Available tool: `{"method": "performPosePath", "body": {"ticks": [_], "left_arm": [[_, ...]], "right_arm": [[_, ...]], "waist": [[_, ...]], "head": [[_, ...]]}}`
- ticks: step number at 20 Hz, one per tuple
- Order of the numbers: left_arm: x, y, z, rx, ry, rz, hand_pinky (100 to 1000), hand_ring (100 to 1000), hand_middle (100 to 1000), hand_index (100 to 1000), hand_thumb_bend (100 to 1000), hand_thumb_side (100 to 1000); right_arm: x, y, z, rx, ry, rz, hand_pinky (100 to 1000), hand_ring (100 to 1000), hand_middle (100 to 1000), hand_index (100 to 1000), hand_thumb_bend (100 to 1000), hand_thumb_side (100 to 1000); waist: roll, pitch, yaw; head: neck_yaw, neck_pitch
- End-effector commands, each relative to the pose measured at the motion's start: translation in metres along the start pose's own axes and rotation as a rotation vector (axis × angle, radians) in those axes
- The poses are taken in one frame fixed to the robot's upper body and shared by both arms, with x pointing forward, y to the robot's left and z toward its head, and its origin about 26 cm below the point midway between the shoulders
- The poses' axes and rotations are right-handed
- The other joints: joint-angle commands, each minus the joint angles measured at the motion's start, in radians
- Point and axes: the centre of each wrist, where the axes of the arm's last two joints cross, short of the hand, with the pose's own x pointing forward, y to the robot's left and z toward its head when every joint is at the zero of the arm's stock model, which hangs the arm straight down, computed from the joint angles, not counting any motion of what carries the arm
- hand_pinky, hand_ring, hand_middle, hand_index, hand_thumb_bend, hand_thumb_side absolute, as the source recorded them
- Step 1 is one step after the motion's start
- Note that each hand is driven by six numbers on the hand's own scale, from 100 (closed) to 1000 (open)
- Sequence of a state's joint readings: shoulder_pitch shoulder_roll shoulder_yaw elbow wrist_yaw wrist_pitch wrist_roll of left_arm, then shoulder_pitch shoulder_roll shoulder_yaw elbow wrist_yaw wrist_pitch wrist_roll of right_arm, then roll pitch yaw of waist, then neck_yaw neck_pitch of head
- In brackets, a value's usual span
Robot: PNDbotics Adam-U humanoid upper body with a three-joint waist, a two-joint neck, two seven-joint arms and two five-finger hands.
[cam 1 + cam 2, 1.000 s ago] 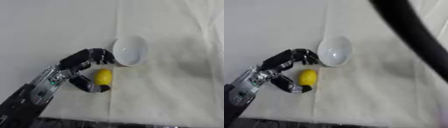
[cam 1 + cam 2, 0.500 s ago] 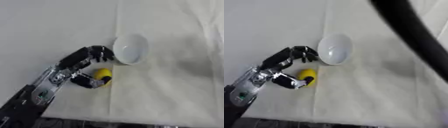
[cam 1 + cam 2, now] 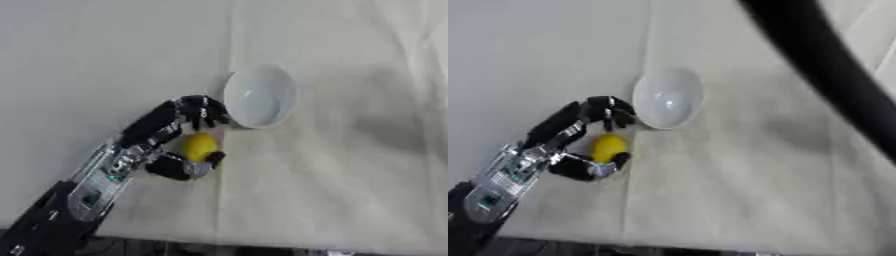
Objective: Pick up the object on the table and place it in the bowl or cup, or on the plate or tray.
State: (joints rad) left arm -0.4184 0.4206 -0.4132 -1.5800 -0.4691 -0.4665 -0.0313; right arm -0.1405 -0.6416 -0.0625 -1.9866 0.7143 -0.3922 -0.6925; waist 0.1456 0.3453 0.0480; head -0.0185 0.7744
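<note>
The left arm slants up from the lower left corner, and the left hand (image 3: pixel 166 145) curls round the yellow object (image 3: pixel 199 146), fingers arched over its top, thumb hooked beneath. The object sits just beside the white bowl (image 3: pixel 259 96) on the pale cloth-covered surface (image 3: pixel 350 190).

A pale cloth-covered table (image 3: pixel 105 55) carries a white bowl (image 3: pixel 260 96)

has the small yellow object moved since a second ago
Yes. The small yellow egg-shaped object, now between the left hand's curled fingers and thumb, lies slightly further to the left than before.
</note>
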Motion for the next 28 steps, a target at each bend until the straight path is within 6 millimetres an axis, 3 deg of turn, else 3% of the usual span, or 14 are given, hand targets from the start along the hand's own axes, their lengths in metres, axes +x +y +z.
{"method": "performPosePath", "body": {"ticks": [1, 7, 13, 24, 26, 27, 28], "left_arm": [[0.001, 0.008, 0.001, 0.016, -0.006, -0.011, 432, 599, 737, 764, 169, 396], [0.001, 0.014, 0.003, 0.052, 0.000, -0.033, 439, 601, 737, 761, 180, 353], [0.004, 0.025, 0.005, 0.059, -0.012, -0.162, 457, 602, 726, 745, 232, 161], [0.005, 0.025, 0.005, 0.090, -0.027, -0.256, 453, 598, 721, 739, 214, 168], [0.005, 0.026, 0.005, 0.097, -0.026, -0.262, 452, 597, 720, 738, 192, 156], [0.004, 0.027, 0.005, 0.104, -0.023, -0.266, 445, 591, 710, 725, 100, 100], [0.004, 0.029, 0.006, 0.113, -0.016, -0.273, 439, 586, 698, 717, 100, 100]], "right_arm": [[0.000, -0.004, -0.007, -0.007, -0.029, 0.008, 220, 553, 709, 716, 100, 926], [0.000, -0.004, -0.007, -0.009, -0.030, 0.009, 219, 553, 709, 716, 100, 926], [-0.001, -0.004, -0.008, -0.012, -0.038, 0.012, 216, 552, 709, 716, 100, 925], [-0.001, -0.004, -0.012, -0.027, -0.057, 0.010, 216, 552, 709, 716, 100, 924], [-0.001, -0.004, -0.012, -0.029, -0.059, 0.010, 216, 552, 709, 715, 100, 923], [-0.001, -0.004, -0.013, -0.030, -0.060, 0.010, 216, 552, 709, 715, 100, 922], [-0.001, -0.004, -0.013, -0.032, -0.061, 0.010, 215, 552, 709, 715, 100, 922]], "waist": [[-0.006, -0.013, 0.002], [-0.008, -0.005, 0.006], [-0.011, 0.012, 0.012], [-0.031, 0.043, 0.029], [-0.034, 0.047, 0.031], [-0.036, 0.049, 0.033], [-0.039, 0.052, 0.035]], "head": [[-0.005, -0.004], [-0.008, -0.004], [-0.009, -0.004], [-0.009, -0.004], [-0.009, -0.004], [-0.009, -0.004], [-0.009, -0.004]]}}
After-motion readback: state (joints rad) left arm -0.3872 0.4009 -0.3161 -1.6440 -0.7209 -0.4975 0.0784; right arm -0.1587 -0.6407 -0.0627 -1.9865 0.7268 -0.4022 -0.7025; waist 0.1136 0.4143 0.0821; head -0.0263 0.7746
